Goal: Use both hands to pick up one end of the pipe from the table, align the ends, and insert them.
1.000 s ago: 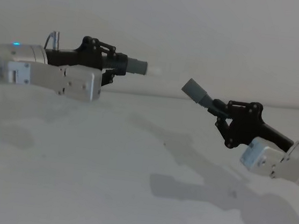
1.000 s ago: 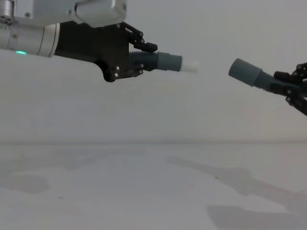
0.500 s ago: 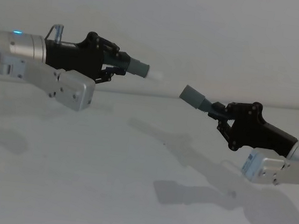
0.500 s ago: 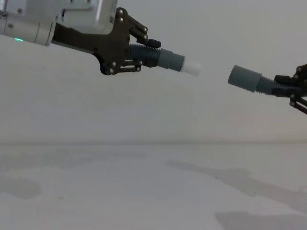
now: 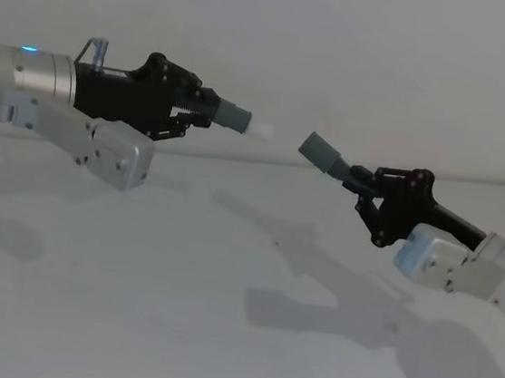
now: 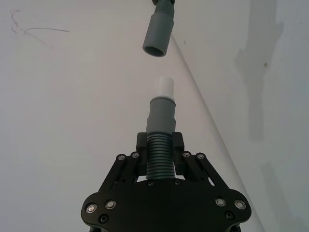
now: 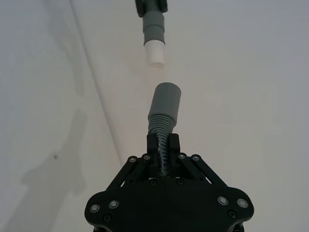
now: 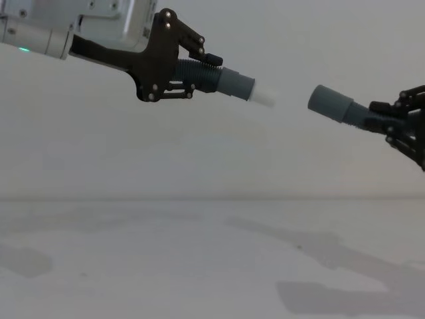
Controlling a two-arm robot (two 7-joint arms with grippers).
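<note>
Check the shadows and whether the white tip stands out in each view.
Head view: soft grey shadows lie on the table; the left gripper's white tip nearly blends into the wall. Chest view: same faint tip. Left wrist view: tip edged clearly.

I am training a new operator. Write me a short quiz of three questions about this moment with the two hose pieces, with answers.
1. Fill in: the left gripper is shut on a ribbed hose piece whose tip is ___.
2. The right gripper is shut on the second hose piece, which ends in a grey socket. Where is this piece relative to the table? A. lying on it B. held in the air above it C. under it
3. True or false: the tip is already inside the socket.
Key: 1 white; 2 B; 3 false, there is a gap between them.
</note>
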